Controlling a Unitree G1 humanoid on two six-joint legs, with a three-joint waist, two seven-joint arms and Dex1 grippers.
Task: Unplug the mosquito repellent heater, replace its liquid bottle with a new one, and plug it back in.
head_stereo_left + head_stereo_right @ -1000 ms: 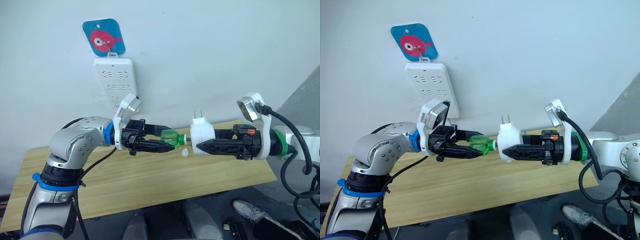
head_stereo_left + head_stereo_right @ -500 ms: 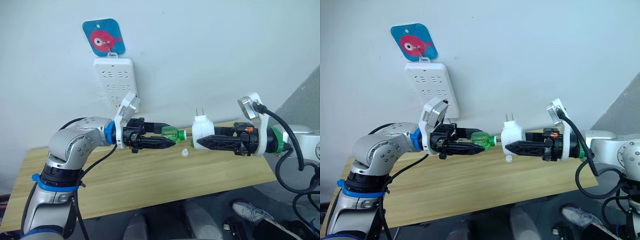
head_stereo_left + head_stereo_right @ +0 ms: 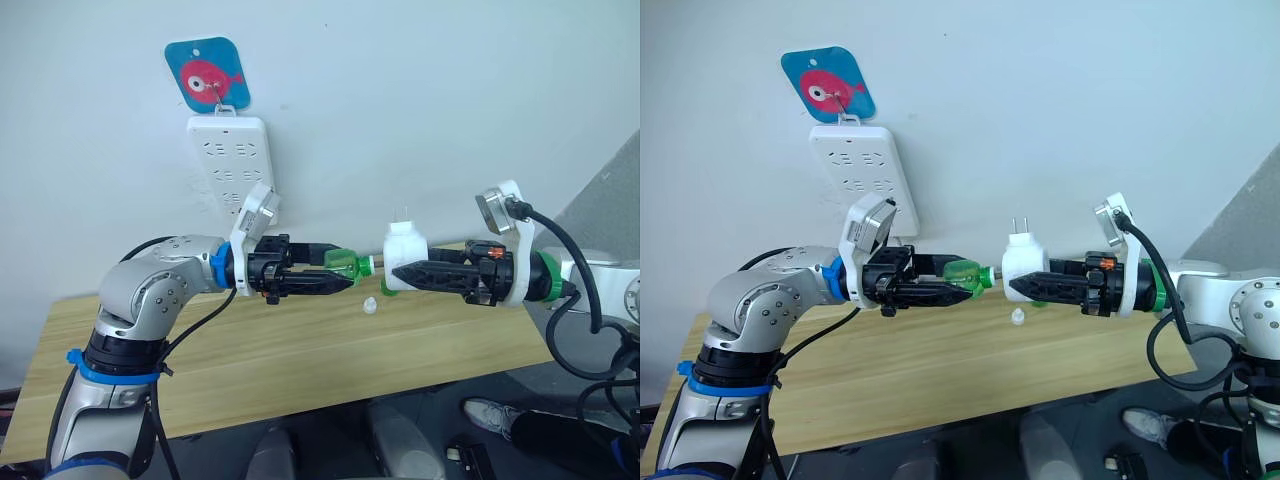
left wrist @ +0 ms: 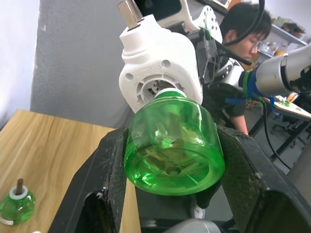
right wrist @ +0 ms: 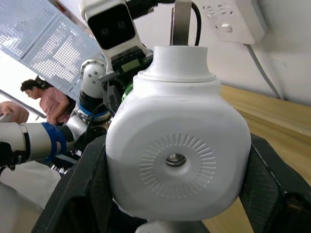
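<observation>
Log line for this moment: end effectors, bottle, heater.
left end effector: holds new bottle | right end effector: holds heater | bottle neck at heater socket | old bottle: on table

- The new bottle (image 4: pixel 174 145) is hiding the heater's (image 4: pixel 158 73) socket opening, so how deep the neck sits cannot be judged.
- The heater is blocking most of the left gripper (image 5: pixel 116 92) behind it.
- The old bottle (image 4: pixel 15 206) is being cut off by the frame's edge.
- The cap (image 3: pixel 370 306) is showing too small to make out.
</observation>
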